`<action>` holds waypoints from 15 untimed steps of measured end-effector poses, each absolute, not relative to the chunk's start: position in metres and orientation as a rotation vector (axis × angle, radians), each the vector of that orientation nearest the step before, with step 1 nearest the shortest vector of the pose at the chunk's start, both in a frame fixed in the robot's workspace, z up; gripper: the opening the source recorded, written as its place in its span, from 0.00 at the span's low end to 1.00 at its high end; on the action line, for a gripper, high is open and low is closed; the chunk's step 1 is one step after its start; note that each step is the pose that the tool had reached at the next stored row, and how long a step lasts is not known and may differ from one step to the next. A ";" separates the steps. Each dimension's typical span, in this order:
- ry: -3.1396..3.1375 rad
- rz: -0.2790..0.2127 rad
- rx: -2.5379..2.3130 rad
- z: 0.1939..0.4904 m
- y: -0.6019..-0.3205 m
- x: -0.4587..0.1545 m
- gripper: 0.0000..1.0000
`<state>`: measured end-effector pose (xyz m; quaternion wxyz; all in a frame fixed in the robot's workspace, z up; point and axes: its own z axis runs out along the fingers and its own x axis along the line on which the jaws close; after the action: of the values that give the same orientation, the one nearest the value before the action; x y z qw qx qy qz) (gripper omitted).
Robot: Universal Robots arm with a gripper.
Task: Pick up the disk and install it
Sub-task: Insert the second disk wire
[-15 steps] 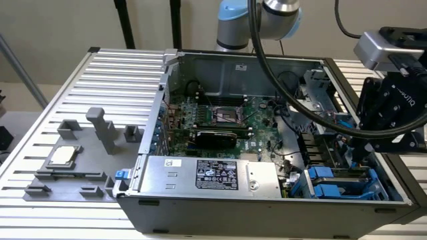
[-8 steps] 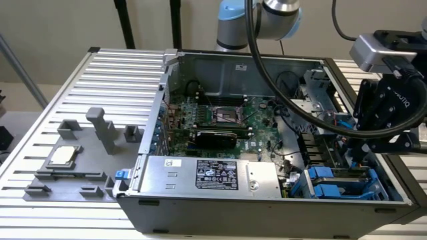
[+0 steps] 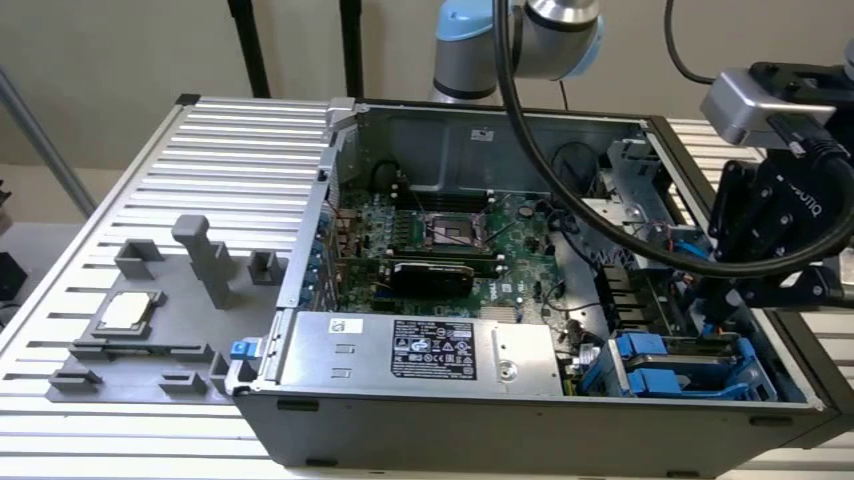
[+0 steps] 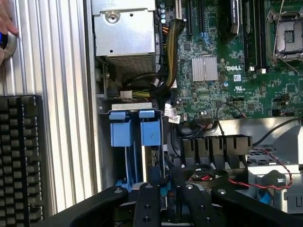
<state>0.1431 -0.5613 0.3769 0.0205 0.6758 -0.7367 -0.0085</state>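
My black gripper [image 3: 721,300] hangs low over the drive bay at the exterior view's right end of the open computer case [image 3: 441,420]. In the wrist view my gripper [image 4: 169,201] has its fingers [image 4: 147,203] open just over a narrow, edge-on piece with blue plastic showing, which I take to be the disk [image 4: 163,189] in its carrier. It stands upright in the bay, just beside two blue caddies [image 4: 135,127]. The disk's label and metal face are hidden.
A power supply [image 3: 441,345] and the green motherboard [image 3: 454,250] lie beside the bay, with cables [image 4: 170,52] between. A grey fixture [image 3: 147,350] holding a square silver chip [image 3: 127,312] sits on the slotted table. A keyboard [image 4: 19,156] and a hand [image 4: 5,23] are outside the case.
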 end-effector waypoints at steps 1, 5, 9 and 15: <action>-2.285 -0.026 2.096 0.377 -0.561 0.144 1.00; -2.285 -0.026 2.095 0.374 -0.561 0.144 1.00; -2.285 -0.026 2.095 0.370 -0.561 0.145 1.00; -2.285 -0.026 2.095 0.367 -0.561 0.145 0.00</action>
<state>0.1449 -0.5614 0.3670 0.0207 0.6758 -0.7368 -0.0082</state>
